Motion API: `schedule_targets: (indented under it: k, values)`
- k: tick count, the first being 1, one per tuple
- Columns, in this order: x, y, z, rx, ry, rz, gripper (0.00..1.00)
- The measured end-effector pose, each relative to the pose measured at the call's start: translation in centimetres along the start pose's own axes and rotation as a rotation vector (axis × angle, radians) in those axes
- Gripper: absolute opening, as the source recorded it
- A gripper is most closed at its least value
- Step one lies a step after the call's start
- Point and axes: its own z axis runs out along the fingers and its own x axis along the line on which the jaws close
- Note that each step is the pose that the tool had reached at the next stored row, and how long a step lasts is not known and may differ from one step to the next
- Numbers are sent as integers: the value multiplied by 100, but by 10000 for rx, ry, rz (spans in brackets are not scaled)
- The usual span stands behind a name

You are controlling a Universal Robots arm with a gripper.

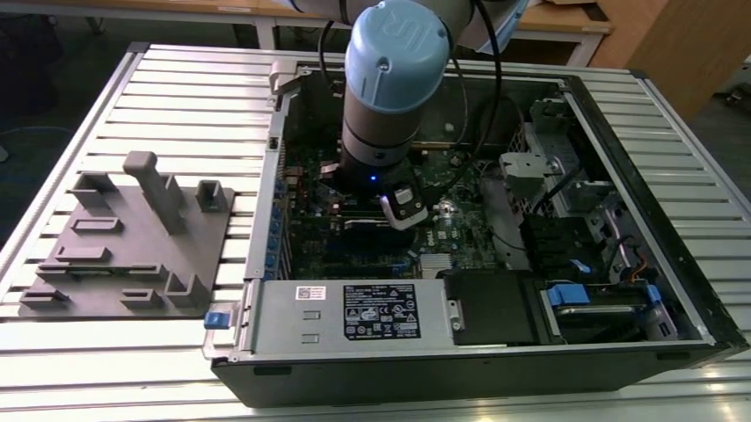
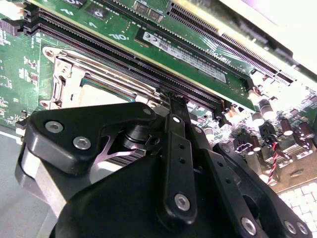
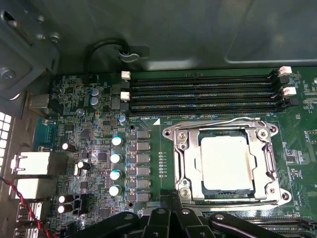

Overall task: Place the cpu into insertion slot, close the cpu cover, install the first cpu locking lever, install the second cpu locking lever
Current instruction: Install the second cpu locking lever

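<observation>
Chip (image 3: 224,162) seated in socket (image 3: 181,163), silvery cover frame (image 3: 265,158) closed flat over chip edges, wire levers along frame sides. Gripper (image 3: 171,196) sits just beside socket edge nearest wrist, over lever there; fingers shut. Judgement: lever step in hand; press lever end straight down, then hook sideways under tab. Tower case (image 1: 470,347) lies open on slatted metal table (image 1: 176,97); grey fixture tray (image 1: 129,237) alongside; desks behind.

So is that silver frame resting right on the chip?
Touching. In the first wrist view the cpu cover lies flat over the edges of the cpu, with no gap showing.
</observation>
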Motion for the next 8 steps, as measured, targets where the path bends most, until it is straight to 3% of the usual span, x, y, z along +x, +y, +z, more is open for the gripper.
schedule_targets:
  k: [8]
  values:
    - [0, 0, 0, 0, 0, 0, 11]
